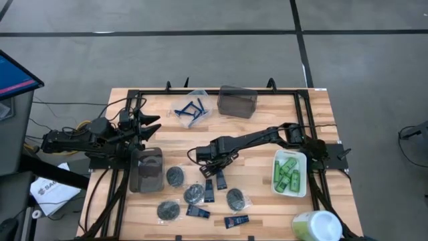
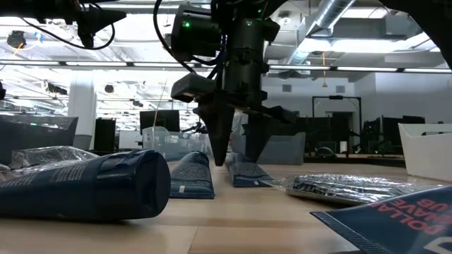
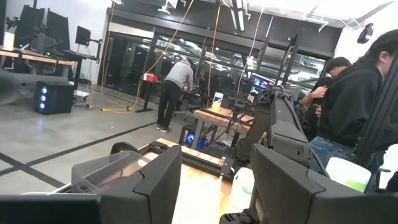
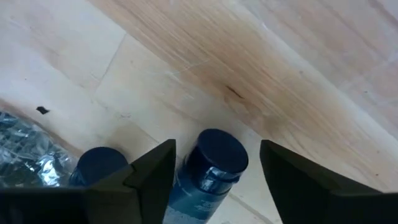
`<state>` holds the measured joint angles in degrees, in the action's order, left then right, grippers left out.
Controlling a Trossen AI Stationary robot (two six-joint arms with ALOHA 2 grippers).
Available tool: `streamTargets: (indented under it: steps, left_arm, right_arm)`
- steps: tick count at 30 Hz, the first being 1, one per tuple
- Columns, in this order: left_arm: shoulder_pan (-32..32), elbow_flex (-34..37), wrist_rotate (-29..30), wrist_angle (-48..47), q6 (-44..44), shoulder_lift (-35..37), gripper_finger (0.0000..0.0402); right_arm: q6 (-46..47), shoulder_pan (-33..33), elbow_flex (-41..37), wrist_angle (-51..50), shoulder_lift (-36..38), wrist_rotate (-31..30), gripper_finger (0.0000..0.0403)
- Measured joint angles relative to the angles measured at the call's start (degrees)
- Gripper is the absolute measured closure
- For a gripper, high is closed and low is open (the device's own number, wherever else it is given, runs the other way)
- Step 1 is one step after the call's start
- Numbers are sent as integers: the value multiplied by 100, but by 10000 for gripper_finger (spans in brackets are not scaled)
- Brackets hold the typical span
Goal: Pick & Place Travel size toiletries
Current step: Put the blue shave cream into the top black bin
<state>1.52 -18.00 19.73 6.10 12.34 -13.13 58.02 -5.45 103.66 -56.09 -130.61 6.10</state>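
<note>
My right gripper (image 1: 212, 163) (image 2: 236, 156) points down, open, low over the middle of the table. In the right wrist view its fingers stand on either side of the capped end of a dark navy tube (image 4: 211, 163) (image 2: 244, 173) that lies flat on the wood; I see no touch. A second navy tube (image 4: 98, 167) (image 2: 192, 176) lies beside it. More navy tubes (image 1: 197, 211) and wrapped dark discs (image 1: 175, 176) lie toward the near edge. Green mini bottles (image 1: 289, 173) fill the white tray (image 1: 302, 158). Blue razors (image 1: 189, 109) lie in a clear bin. My left gripper (image 1: 152, 127) (image 3: 214, 186) waits open at the left.
A grey bin (image 1: 147, 171) stands just below the left gripper, another grey bin (image 1: 237, 102) at the far edge beside the clear bin. A white-topped tub (image 1: 314, 226) sits at the near right corner. Bare wood lies between the right gripper and the far bins. People stand beyond the table (image 3: 348, 106).
</note>
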Motion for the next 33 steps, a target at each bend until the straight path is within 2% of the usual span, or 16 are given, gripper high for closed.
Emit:
streamTargets:
  steps: [16,27,30,33]
  left_arm:
    - [0,0,30,-1,-3,0,211]
    - [2,0,26,-1,-4,0,211]
    - [0,0,24,-1,-4,0,211]
    - [2,0,22,-3,-6,0,211]
  right_arm:
    - [-249,-31,11,37,-157,-86,251]
    - [-709,91,-7,-101,-136,-94,343]
    - [-1016,135,-7,-222,-80,-119,342]
    - [-1585,190,-11,-197,98,-150,321]
